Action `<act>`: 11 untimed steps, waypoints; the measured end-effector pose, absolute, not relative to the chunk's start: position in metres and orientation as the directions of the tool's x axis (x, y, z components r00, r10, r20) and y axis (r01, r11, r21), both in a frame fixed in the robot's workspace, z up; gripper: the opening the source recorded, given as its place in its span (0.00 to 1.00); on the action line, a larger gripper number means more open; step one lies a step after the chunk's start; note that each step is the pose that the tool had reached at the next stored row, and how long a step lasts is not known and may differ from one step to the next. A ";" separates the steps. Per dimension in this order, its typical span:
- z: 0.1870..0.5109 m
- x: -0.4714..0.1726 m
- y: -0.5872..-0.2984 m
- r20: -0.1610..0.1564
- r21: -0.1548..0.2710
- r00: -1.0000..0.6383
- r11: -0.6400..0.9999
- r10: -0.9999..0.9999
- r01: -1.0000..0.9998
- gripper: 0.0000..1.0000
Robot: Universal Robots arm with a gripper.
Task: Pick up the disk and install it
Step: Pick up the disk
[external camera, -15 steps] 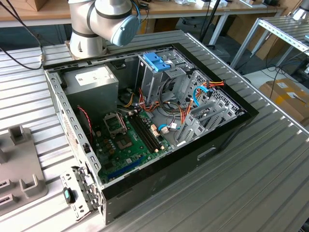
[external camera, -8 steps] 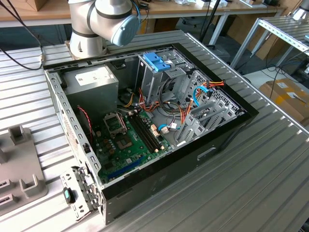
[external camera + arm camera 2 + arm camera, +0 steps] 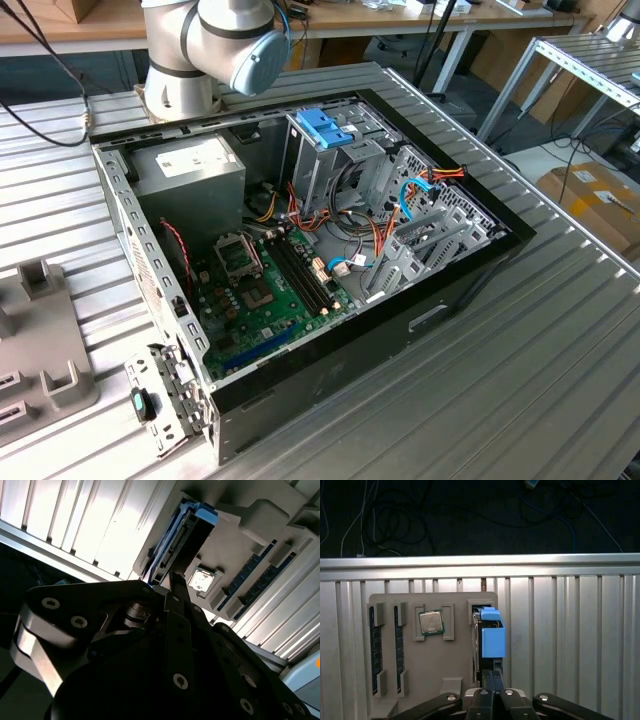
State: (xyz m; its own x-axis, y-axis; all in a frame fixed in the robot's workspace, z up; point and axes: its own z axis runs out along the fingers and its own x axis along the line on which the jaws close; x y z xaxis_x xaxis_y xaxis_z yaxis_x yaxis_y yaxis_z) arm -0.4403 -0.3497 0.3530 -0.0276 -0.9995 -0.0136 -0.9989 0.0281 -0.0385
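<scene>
My fingers [image 3: 488, 685] sit close together with only a slit between them, right at the near end of the disk [image 3: 492, 637]. I cannot tell whether they touch it. The one disk stands on edge in a slot of a grey tray [image 3: 455, 665], its blue rail facing the first wrist view. Beside it the tray carries one processor chip [image 3: 431, 622] and two memory sticks [image 3: 373, 650], all on the ribbed metal desk [image 3: 570, 630]. The second wrist view catches the disk [image 3: 175, 540] edge-on from low down.

The exterior view gives me the arm [image 3: 215, 45] behind one open computer case [image 3: 470, 280]. Inside are one blue latch [image 3: 325, 128] on the metal cage and one power-supply box [image 3: 190, 165], its sticker too small to read.
</scene>
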 end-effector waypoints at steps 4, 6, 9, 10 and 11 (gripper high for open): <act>0.353 -0.440 -0.350 -0.014 -0.039 -0.028 0.028 -1.000 -0.999 0.11; 0.353 -0.440 -0.350 -0.014 -0.039 -0.028 0.028 -1.000 -0.999 0.11; 0.353 -0.440 -0.350 -0.014 -0.033 -0.028 0.028 -1.000 -0.999 0.11; 0.353 -0.440 -0.350 -0.013 -0.027 -0.028 0.028 -1.000 -0.999 0.11; 0.353 -0.440 -0.350 -0.013 -0.024 -0.028 0.028 -1.000 -0.999 0.11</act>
State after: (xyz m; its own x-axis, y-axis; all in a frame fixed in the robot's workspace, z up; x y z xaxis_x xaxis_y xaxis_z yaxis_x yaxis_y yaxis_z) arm -0.4403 -0.3497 0.3525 -0.0278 -0.9995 -0.0133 -0.9993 0.0281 -0.0239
